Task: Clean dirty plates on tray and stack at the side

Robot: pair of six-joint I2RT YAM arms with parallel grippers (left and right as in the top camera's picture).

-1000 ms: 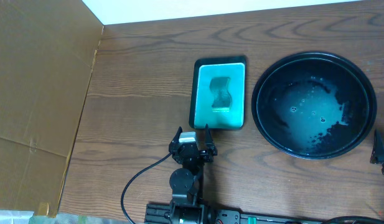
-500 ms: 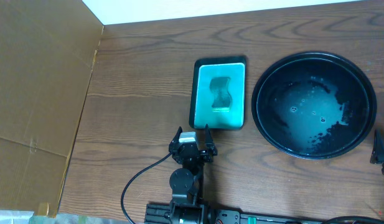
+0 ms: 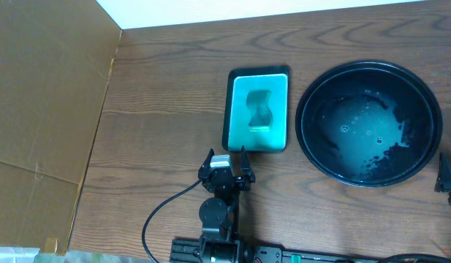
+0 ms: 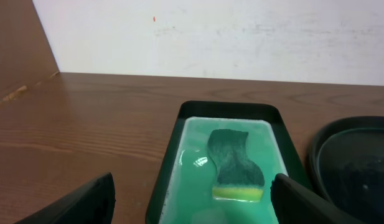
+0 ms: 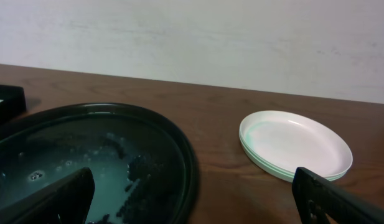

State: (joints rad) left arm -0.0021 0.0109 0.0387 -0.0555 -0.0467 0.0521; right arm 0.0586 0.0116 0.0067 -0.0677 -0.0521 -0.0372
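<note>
The large round black tray [image 3: 368, 123] holds only a film of water and no plates; it also shows in the right wrist view [image 5: 179, 155]. The plates [image 5: 295, 144] sit in a stack on the table to the right of the tray, a white one on top with pale green rims under it, out of the overhead view. My left gripper [image 3: 226, 169] is open and empty just in front of the sponge tray. My right gripper [image 5: 195, 199] is open and empty, low over the table between the tray and the stack; only its edge [image 3: 448, 179] shows overhead.
A small rectangular teal-lined sponge tray [image 3: 258, 109] holds a green and yellow sponge [image 4: 235, 165] in soapy water, left of the black tray. A cardboard sheet [image 3: 42, 109] stands along the table's left side. A white wall stands behind the table.
</note>
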